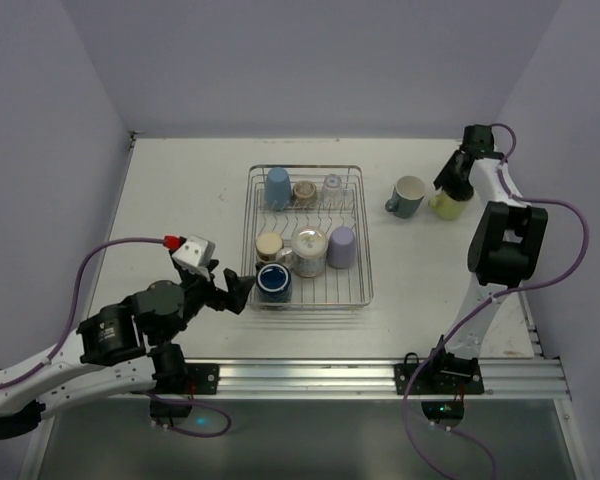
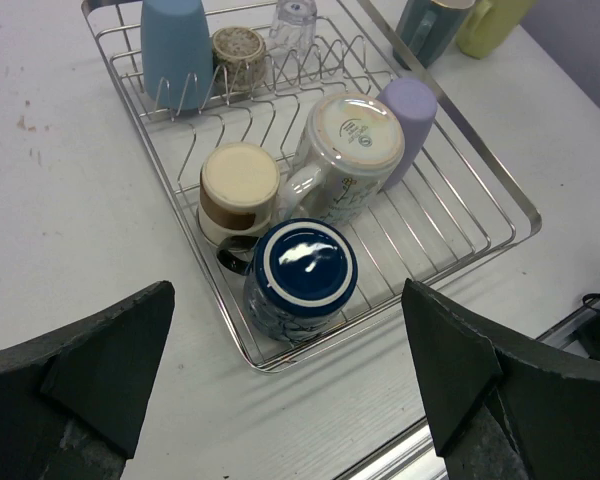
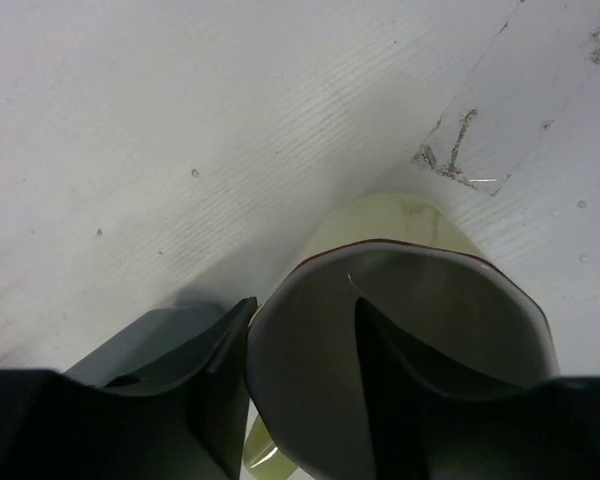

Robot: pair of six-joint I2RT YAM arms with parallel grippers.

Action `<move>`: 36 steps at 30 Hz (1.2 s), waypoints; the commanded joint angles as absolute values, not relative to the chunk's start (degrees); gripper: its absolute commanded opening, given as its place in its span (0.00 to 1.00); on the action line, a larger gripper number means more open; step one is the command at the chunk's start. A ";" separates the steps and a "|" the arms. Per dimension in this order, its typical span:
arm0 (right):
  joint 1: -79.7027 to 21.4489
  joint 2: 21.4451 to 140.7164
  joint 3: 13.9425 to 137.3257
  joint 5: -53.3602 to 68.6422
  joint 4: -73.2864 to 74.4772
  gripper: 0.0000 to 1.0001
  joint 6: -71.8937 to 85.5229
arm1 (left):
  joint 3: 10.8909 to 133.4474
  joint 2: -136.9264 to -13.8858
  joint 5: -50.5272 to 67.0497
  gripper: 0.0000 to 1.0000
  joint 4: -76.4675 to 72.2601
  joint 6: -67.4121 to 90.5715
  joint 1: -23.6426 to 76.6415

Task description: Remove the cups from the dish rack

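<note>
White scuffed table (image 1: 180, 200), lavender walls (image 1: 310, 60), aluminium rail (image 1: 310, 376) along its near edge.

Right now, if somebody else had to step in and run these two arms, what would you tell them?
Left gripper: open and empty, at the near left corner of the dish rack, facing the dark blue cup.
Right gripper: one finger inside and one outside the yellow-green cup, which appears set down on the table right of the rack. I cannot tell if it is clamped.
Done: grey-teal mug stands out on the table beside it.
Left: seven in the rack. Far row: light blue cup, woven beige cup, clear cup. Nearer: cream cup, white mug, lavender cup, dark blue cup.
</note>
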State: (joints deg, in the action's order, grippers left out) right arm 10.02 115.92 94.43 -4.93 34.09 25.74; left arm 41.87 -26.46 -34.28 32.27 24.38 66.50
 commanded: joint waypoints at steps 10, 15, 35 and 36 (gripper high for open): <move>9.93 94.16 87.64 1.75 29.01 0.82 28.30 | 44.12 -41.54 -27.52 1.00 31.29 24.52 65.57; 9.49 79.22 71.49 7.96 17.34 0.99 30.93 | 47.37 -50.61 -26.98 1.00 32.78 27.24 66.18; -4.13 45.09 43.95 22.32 8.78 0.99 33.84 | 47.64 -67.32 -30.85 1.00 25.85 29.80 60.12; -4.22 44.57 43.77 22.59 8.96 0.99 33.58 | 47.29 -67.59 -30.33 1.00 24.88 29.62 58.99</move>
